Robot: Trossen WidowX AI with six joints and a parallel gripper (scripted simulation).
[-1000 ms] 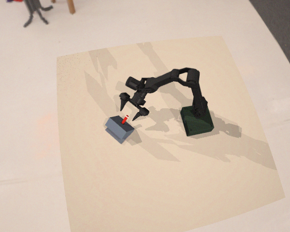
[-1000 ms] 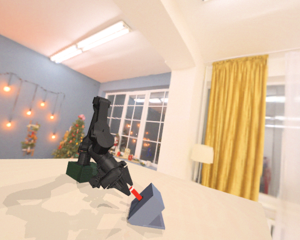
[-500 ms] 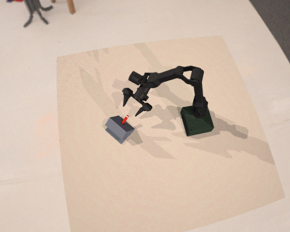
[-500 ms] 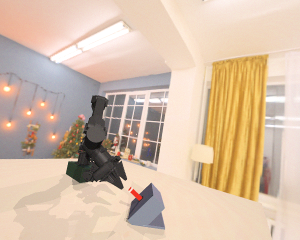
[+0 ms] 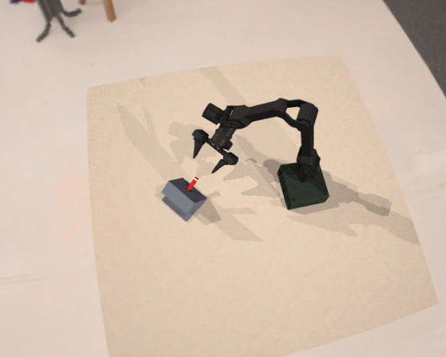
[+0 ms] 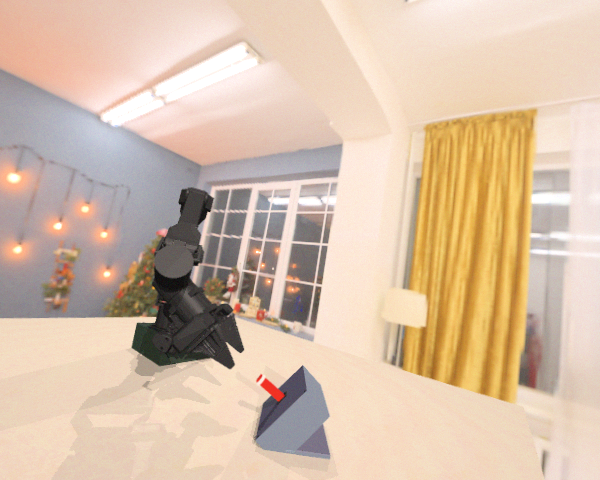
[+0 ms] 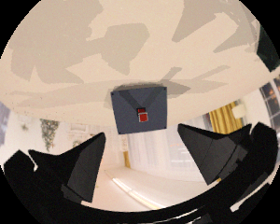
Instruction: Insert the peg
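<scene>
Relative to the sloped panel [image 5: 183, 197] [image 6: 294, 410] [image 7: 139, 106], the red peg [image 5: 192, 184] [image 6: 271, 388] [image 7: 143, 116] is seated in the hole of its face, tilted, with a white band near the exposed, square-looking end. The fingers [image 5: 203, 165] [image 6: 238, 359] are spread wide, apart from the peg, in front of the panel; nothing is gripped.

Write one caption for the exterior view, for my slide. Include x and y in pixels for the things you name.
Red peg [image 6: 273, 389] stands tilted in the sloped panel [image 6: 291, 422], open gripper [image 6: 237, 359] apart from it.
</scene>
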